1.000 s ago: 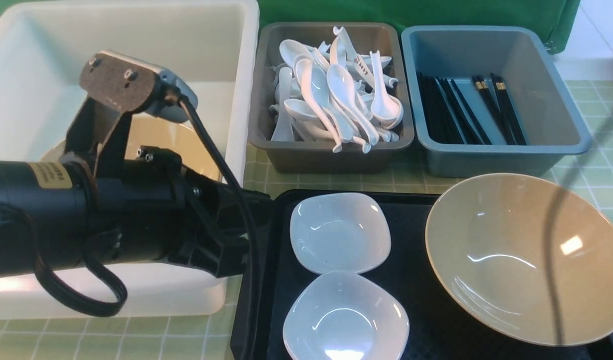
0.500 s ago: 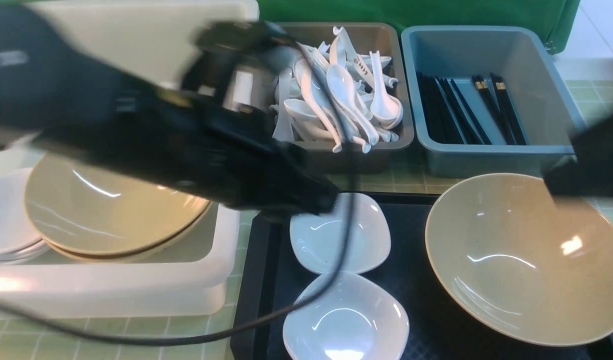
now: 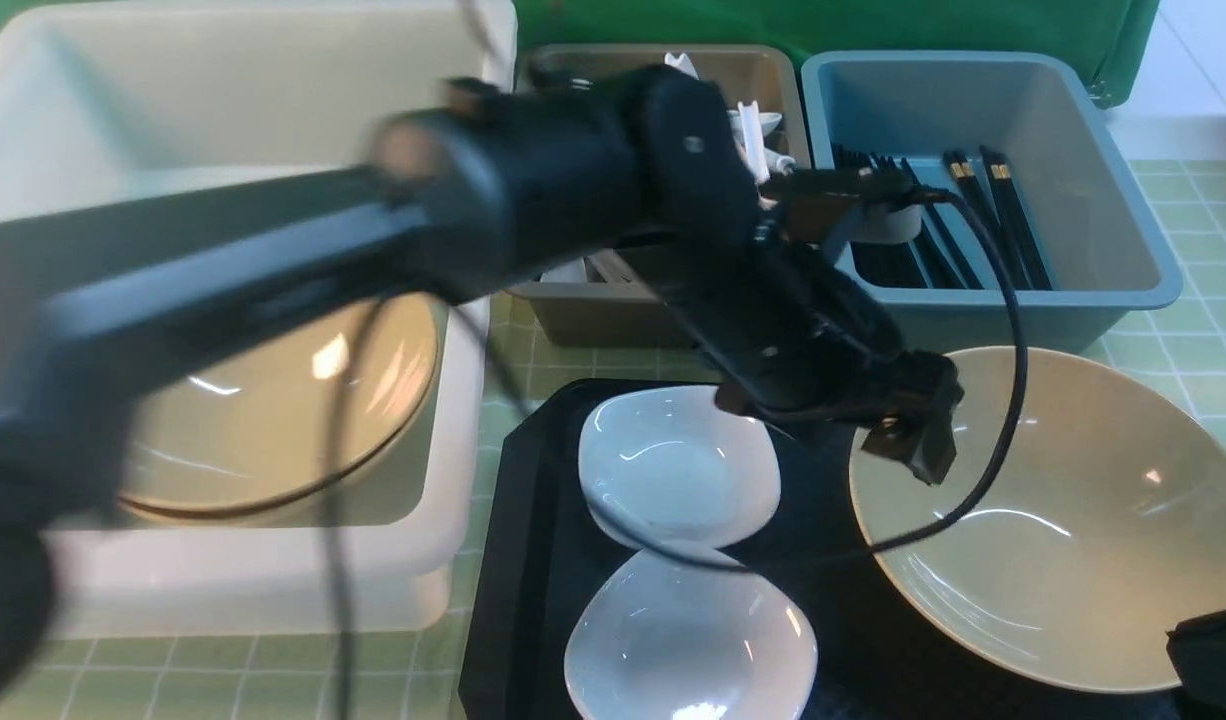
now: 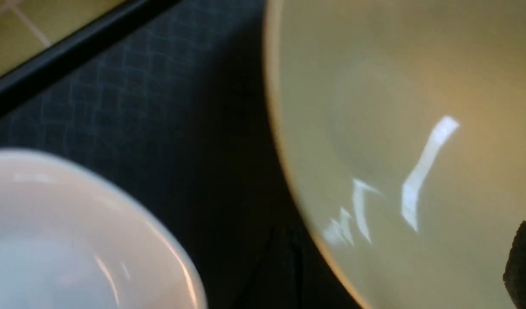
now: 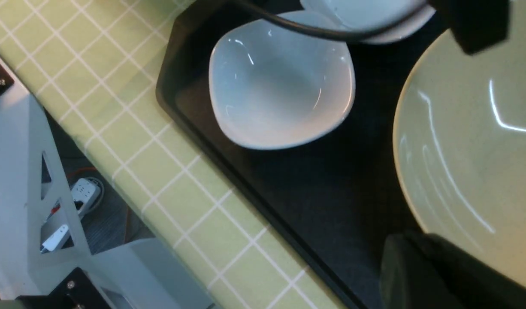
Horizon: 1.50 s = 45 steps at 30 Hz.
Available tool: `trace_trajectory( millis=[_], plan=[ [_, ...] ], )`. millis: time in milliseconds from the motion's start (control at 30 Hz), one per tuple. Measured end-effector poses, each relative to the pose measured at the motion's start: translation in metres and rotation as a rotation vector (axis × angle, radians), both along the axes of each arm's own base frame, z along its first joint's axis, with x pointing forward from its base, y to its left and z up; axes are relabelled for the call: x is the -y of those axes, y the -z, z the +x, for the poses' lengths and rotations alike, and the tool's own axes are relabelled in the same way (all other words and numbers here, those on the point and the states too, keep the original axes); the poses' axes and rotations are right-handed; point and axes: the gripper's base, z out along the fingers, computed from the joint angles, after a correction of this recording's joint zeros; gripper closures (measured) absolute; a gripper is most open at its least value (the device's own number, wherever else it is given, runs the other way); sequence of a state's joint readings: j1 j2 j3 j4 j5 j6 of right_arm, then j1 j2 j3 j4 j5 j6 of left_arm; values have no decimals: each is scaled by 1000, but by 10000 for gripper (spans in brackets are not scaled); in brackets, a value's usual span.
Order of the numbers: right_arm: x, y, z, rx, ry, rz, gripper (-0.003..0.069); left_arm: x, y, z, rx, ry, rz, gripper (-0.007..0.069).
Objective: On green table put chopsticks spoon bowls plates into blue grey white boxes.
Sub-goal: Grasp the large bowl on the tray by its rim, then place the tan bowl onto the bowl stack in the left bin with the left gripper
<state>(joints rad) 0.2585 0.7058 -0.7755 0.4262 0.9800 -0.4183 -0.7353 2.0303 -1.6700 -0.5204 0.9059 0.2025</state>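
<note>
A large tan bowl (image 3: 1053,540) and two small white dishes (image 3: 673,465) (image 3: 688,640) sit on a black tray (image 3: 533,560). My left gripper (image 3: 918,445) reaches across the tray and hovers at the bowl's near-left rim. In the left wrist view (image 4: 403,266) its jaws look spread, with one finger (image 4: 522,266) over the bowl's inside (image 4: 396,107) and nothing held. My right gripper (image 3: 1213,655) shows only at the bottom right corner. In the right wrist view a dark finger (image 5: 417,266) lies at the bowl's rim (image 5: 473,141), and its jaws are not readable.
The white box (image 3: 453,560) on the left holds tan plates (image 3: 273,420). The grey box (image 3: 613,320) holds white spoons (image 3: 748,125), mostly hidden by my left arm. The blue box (image 3: 1123,220) holds black chopsticks (image 3: 1003,220). The table's front edge shows in the right wrist view.
My left arm swung from over the white box rightward across the tray to the tan bowl's rim. My right arm moved down to the bottom right corner.
</note>
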Motion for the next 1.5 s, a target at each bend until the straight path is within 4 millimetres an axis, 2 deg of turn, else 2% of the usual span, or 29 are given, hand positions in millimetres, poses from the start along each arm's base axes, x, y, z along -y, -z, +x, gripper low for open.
trace_trajectory(
  millis=[67,167,233,333,433,467,567,600,667,700,733,800,833,900,967,1000,1067,1100,1133,1167,1200,1233,1333,1400,1433,1500],
  plan=[
    [0,0,0,2,1,1,635,7,19,18,-52,-30,22,19],
    [0,0,0,3,1,1,635,10,33,32,-87,-39,39,56],
    [0,0,0,3,1,1,635,14,47,47,-131,-38,54,133],
    [0,0,0,4,1,1,635,15,49,54,-170,7,39,307],
    [0,-1,1,16,7,5,635,14,37,58,-176,47,-3,527],
    [0,-1,1,23,11,8,635,11,32,60,-186,49,-20,571],
    [0,-3,3,44,22,15,635,1,19,67,-178,54,-52,608],
    [0,-3,4,50,25,18,635,-3,16,69,-172,54,-55,608],
    [0,-4,6,70,35,24,635,-15,-7,71,-122,55,-69,607],
    [0,-5,6,72,36,25,635,-16,-7,72,-122,53,-68,607],
    [0,-7,6,86,37,27,635,-26,-28,72,-70,47,-75,606],
    [0,-12,6,114,27,24,635,-41,-57,70,6,31,-77,606],
    [0,-18,6,142,14,20,635,-51,-80,66,57,22,-89,606],
    [0,-28,6,184,3,21,635,-69,-112,59,127,4,-102,606],
    [1,-39,5,232,-6,23,635,-99,-159,43,226,-31,-133,606],
    [0,-43,5,250,-8,29,635,-110,-169,41,247,-50,-140,606],
    [-1,-51,6,270,-17,51,635,-145,-196,28,305,-108,-159,607],
    [-2,-52,7,271,-19,53,635,-149,-198,27,310,-115,-160,607],
    [-5,-55,9,275,-42,71,635,-177,-208,19,333,-167,-158,607],
    [-7,-56,11,275,-56,82,635,-189,-210,15,340,-190,-153,607],
    [-14,-59,16,276,-112,125,635,-223,-205,7,332,-265,-124,607],
    [-17,-59,20,271,-134,141,635,-241,-205,3,337,-308,-111,607],
    [-33,-65,37,259,-235,243,634,-306,-181,-12,282,-476,-51,607],
    [-42,-68,56,247,-293,269,634,-339,-160,-19,234,-572,-31,606],
    [-43,-68,57,245,-296,271,634,-346,-156,-21,226,-588,-28,606],
    [-53,-72,75,228,-339,273,634,-377,-136,-27,182,-692,-32,606]
  ],
)
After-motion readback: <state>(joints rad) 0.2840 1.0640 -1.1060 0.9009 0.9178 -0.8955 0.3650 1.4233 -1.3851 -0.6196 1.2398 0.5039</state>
